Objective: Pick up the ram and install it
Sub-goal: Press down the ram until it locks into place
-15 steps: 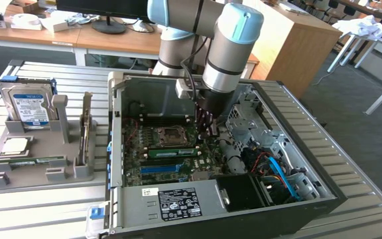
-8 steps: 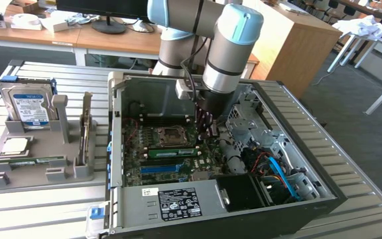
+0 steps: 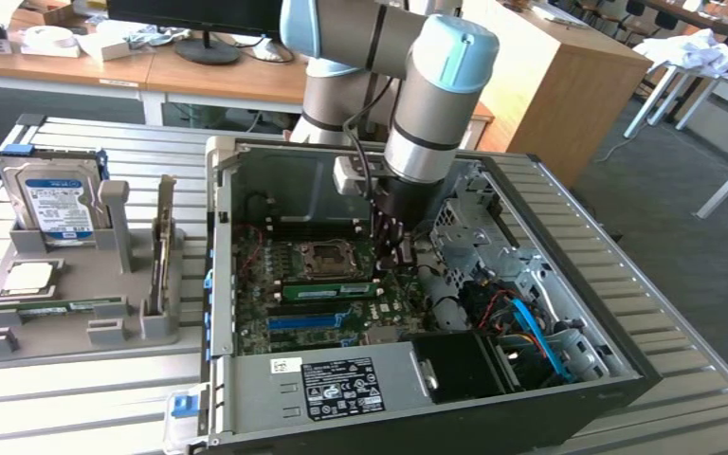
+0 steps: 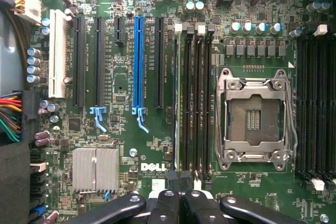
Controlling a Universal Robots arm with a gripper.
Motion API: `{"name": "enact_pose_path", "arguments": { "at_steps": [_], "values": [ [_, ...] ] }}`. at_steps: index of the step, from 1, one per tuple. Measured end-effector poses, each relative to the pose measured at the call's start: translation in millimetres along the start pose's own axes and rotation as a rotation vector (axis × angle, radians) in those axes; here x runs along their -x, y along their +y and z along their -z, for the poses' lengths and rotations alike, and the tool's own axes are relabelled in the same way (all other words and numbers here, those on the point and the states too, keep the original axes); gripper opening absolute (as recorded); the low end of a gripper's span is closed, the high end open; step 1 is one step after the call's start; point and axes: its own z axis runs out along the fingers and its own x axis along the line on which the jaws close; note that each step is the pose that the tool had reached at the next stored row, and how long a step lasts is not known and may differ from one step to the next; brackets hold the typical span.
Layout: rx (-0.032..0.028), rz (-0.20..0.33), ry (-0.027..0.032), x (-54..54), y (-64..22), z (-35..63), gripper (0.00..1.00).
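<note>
While the robot arm (image 3: pixel 434 104) reaches down into an open computer case (image 3: pixel 567 284) lying on its side on a slatted metal bench (image 3: pixel 73 398), its black pincer (image 4: pixel 179 203) hangs over the green main board (image 4: pixel 121 150) with its fingers (image 4: pixel 167 205) pressed together, holding nothing. Seen from the wrist view, the fingertips sit just beside one end of the memory slots. The ram (image 3: pixel 326 290), a slim green stick with a white label, lies seated in a slot on the board, between the empty metal processor socket (image 3: pixel 326 258) and a long blue slot (image 3: pixel 311 321). From the wrist view the stick appears edge-on as a thin strip (image 4: pixel 177 98) standing in the slot nearest the blue one. Toward the exterior view's left, a grey holder (image 3: pixel 86 322) on the bench carries a hard drive (image 3: pixel 50 204) standing upright, a processor chip (image 3: pixel 29 277) lying flat, and a second green stick (image 3: pixel 67 307).
</note>
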Motion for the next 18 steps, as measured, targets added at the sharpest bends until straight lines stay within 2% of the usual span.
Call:
{"name": "enact_pose_path", "arguments": {
  "at_steps": [18],
  "values": [
    [-0.0001,0.0,-0.0002,0.1,-2.4,-3.3,0.1]
  ]
}}
